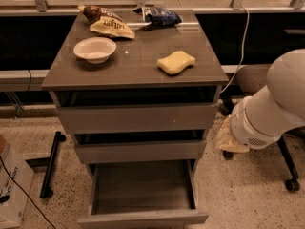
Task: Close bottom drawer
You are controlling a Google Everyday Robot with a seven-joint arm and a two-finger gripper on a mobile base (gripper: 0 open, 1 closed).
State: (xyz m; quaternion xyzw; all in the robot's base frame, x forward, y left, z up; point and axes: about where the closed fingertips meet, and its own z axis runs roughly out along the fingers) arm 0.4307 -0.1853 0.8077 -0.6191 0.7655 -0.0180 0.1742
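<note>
The bottom drawer [143,217] of the grey-brown cabinet is pulled far out toward me. Its shallow box is empty and its plain flat front is at the bottom edge of the camera view. The two drawers above it, the middle one [140,151] and the top one [138,118], stand only slightly out. My white arm [271,109] hangs at the right of the cabinet, level with the middle drawer and apart from it. My gripper is in view, shut, at the lower left end of the arm's rounded segments.
On the cabinet top [138,66] lie a white bowl [95,49], a yellow sponge [176,62], a tan snack bag [109,25] and a blue bag [159,16]. An office chair base [286,175] stands behind my arm. A black bar [50,166] and a box [12,190] lie on the floor at the left.
</note>
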